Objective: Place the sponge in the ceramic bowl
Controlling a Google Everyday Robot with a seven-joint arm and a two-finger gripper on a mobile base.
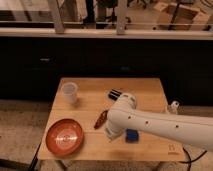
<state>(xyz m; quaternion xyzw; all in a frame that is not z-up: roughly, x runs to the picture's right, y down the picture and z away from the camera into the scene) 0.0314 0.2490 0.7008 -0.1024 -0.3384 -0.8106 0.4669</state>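
Sponge (pixel 131 135), small and bright blue, lies flat on the wooden surface (pixel 150 90) near the front edge. You see it just beside the end effector (pixel 111 132), which is low over the surface at the tip of the white arm (pixel 160 125). You cannot tell how far the end effector is open, or if it holds something. The ceramic bowl (pixel 56 142) stands at the front left corner, well apart from the sponge. A dark-red pepper (pixel 100 119) lies beside the arm, a white cup (pixel 69 91) stands behind the bowl, and a black elongated object (pixel 114 93) lies behind the arm.
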